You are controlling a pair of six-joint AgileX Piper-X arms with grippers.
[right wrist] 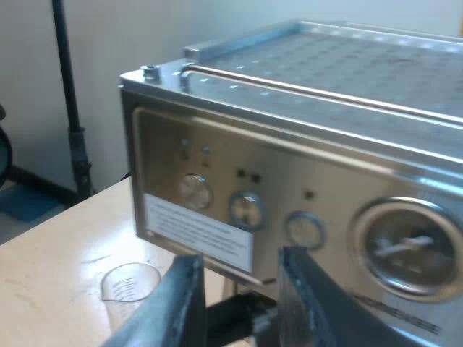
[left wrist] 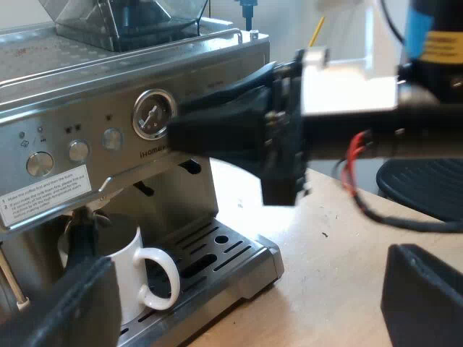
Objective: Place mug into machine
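Mug (left wrist: 119, 271) stands upright on the machine's (left wrist: 108, 87) tray (left wrist: 217, 249), just beside one finger of the wide-open, empty left gripper (left wrist: 246, 264), the nearer arm. The right gripper holds nothing.

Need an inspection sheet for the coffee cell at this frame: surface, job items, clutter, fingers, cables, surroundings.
surface: light wood table, a few small dark marks.
job's things: white mug upright on the drip tray under the front of the espresso machine, its handle turned outward.
clutter: measuring glass upright on the table beside the machine.
grippers: left gripper has its fingers wide apart and holds nothing, with one finger close to the mug; right gripper has its fingers apart at the machine's control panel.
cables: red wires and a black cable along the right arm.
surroundings: pale wall; black pole beyond the table.
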